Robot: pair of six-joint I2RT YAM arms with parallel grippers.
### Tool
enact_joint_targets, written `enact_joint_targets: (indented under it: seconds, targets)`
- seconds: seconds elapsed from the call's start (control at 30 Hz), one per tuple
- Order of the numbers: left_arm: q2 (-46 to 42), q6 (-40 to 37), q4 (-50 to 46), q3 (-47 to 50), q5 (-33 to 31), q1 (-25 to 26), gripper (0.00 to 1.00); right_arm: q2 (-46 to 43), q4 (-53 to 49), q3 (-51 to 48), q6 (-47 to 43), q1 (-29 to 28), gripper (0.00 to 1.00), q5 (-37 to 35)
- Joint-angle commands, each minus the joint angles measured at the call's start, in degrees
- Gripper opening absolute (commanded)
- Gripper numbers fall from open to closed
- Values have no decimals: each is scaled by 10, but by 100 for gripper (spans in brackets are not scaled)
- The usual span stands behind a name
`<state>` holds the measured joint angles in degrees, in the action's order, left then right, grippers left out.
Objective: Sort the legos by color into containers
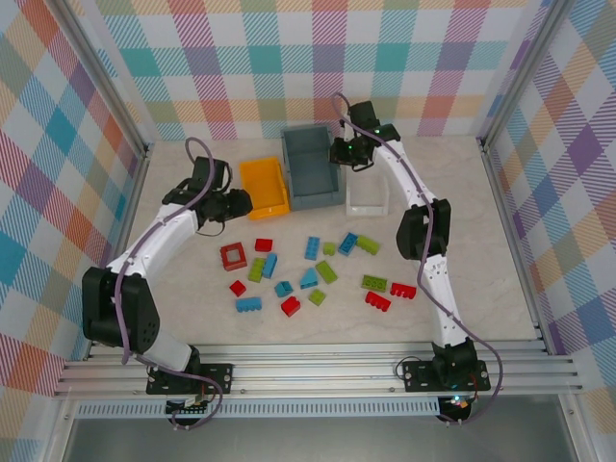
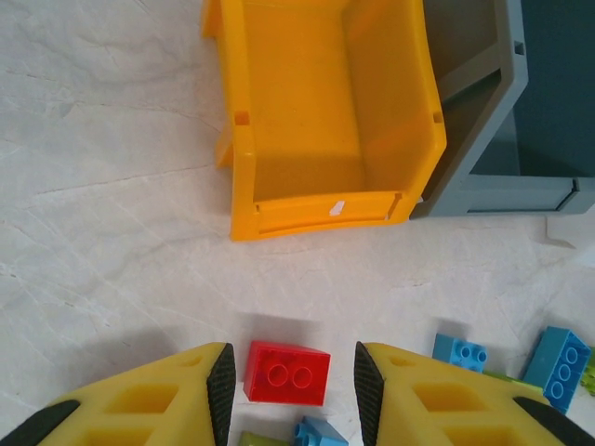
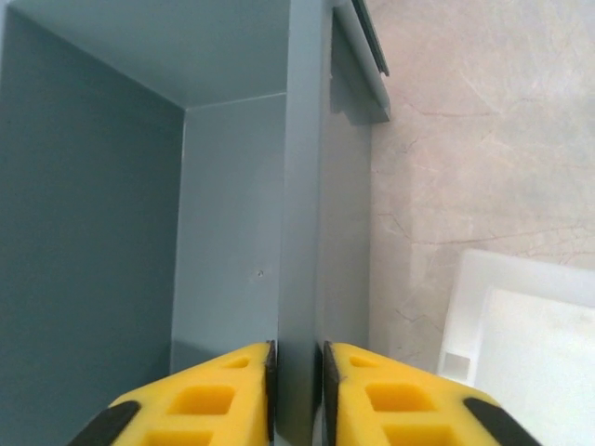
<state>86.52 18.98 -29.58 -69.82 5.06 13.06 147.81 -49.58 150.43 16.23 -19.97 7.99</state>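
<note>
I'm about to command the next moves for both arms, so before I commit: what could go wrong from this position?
1. The right gripper is pinched on the side wall of the grey-blue bin. Lifting from one edge may tip it, or swing it into the white tray beside it.
2. The orange bin sits close against that bin and could be shoved along.
3. The left gripper is part open, high up behind a red brick, with a blue brick right beside it; a finger might land on it.

A row behind, a scatter in front.
We see the small bin left of the deep bin, touching it, and the tray just right of that; the bricks lie scattered on the table before them.
</note>
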Motion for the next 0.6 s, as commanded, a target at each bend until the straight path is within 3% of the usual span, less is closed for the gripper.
enact_joint_targets:
  seconds: [0.0, 0.23, 0.57]
  targets:
    - [-32, 10, 6, 12, 6, 5, 40, -1, -13, -10, 5, -7, 20, -5]
    - [-58, 12, -7, 21, 6, 5, 40, -69, -8, -107, 3, -21, 12, -38]
    - [-78, 25, -13, 30, 12, 6, 40, -228, 82, -380, 42, -33, 10, -83]
